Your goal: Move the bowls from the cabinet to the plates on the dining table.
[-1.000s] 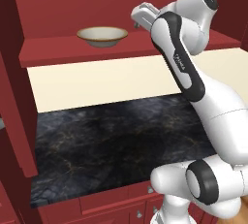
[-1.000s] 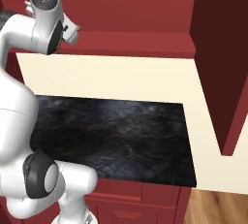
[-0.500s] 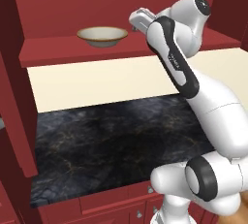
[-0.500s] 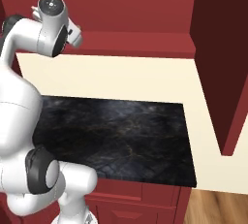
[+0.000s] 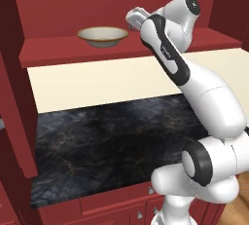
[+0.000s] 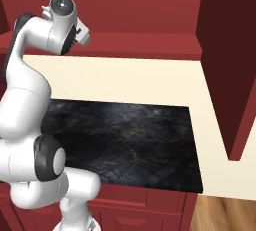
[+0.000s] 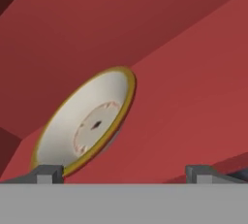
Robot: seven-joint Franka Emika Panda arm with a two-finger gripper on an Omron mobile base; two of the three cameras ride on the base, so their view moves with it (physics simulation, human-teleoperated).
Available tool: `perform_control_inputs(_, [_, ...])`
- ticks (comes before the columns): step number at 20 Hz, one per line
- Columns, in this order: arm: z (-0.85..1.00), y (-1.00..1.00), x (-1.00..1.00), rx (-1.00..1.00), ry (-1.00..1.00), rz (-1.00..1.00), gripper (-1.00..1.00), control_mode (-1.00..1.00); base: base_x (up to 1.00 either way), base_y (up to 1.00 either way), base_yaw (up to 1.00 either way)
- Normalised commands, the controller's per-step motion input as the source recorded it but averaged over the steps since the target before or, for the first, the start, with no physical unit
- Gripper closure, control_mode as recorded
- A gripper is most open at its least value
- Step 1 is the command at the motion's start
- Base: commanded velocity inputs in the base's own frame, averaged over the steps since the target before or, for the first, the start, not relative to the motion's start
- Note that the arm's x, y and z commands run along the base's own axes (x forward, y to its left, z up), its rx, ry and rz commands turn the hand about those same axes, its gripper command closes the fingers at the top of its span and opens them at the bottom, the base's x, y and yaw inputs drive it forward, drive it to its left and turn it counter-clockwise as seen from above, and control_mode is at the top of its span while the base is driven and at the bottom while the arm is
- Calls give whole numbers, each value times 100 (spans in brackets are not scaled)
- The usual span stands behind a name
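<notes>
Hand view: shallow, wide bowl [image 7: 87, 123], cream-white inside with a tan-gold rim, sits on the red shelf [image 7: 193, 97] just ahead of the spread, empty gripper [image 7: 123, 172], toward one fingertip.

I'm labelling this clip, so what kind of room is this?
Most likely a kitchen: a dark red wooden cabinet with a shelf holding a shallow cream bowl, above a black marble counter with red drawers below.

Flat, even light with no glare and no hard shadows. The cabinet [image 5: 14, 97] walls go darker red in the recesses. The bowl [image 7: 87, 123] looks soft and slightly blurred close up; the arm [image 5: 194, 92] shows gentle shading.
</notes>
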Motion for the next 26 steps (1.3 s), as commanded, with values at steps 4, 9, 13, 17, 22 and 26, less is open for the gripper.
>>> perform_control_inputs(4, [0, 0, 46, 0, 4, 0, -100, -100, 0, 0, 0])
perform_control_inputs(9, [0, 4, 48, 0, 2, 0, -100, -100, 0, 0, 0])
perform_control_inputs(13, [0, 2, 42, 0, 0, 0, -100, -100, 0, 0, 0])
perform_control_inputs(17, [-5, 21, 13, 0, 2, 2, -100, -100, 0, 0, 0])
perform_control_inputs(22, [-11, 8, 11, 0, 3, 2, -100, -100, 0, 0, 0])
perform_control_inputs(26, [-14, 0, 5, 0, 4, 3, -100, -100, 0, 0, 0])
